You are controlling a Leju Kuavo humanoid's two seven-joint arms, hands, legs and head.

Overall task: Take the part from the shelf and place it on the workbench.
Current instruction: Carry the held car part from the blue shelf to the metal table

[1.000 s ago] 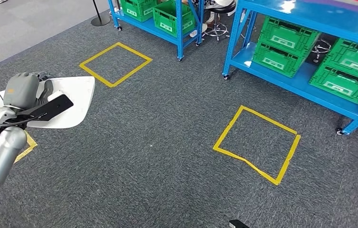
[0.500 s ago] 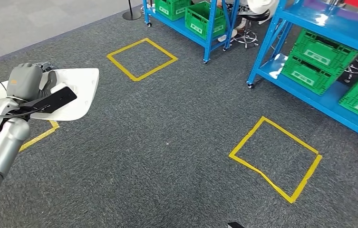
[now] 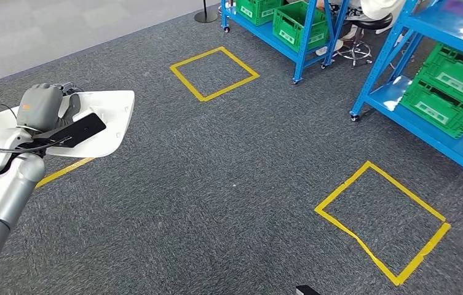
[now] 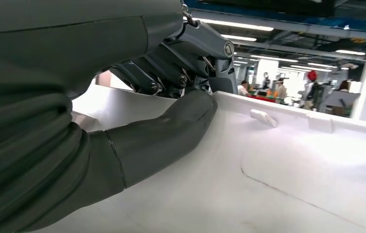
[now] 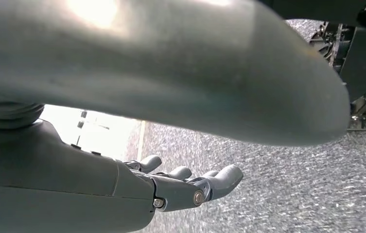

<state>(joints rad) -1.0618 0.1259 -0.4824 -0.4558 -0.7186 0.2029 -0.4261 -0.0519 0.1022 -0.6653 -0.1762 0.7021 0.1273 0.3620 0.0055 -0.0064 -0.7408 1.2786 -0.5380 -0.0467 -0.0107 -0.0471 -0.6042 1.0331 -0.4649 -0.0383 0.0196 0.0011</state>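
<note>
The flat white moulded plastic part (image 3: 102, 123), a broad panel with rounded corners, a raised rim and a small tab on its face, lies roughly level above the grey carpet at the near left, gripped at its edge by the left hand (image 3: 47, 110).

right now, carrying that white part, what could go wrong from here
1. The left hand grips the white part at one edge, and most of it sticks out unsupported, so it could tilt or slip as the robot walks.
2. Blue shelves with green crates stand nearby; a turn could clip the part.
</note>
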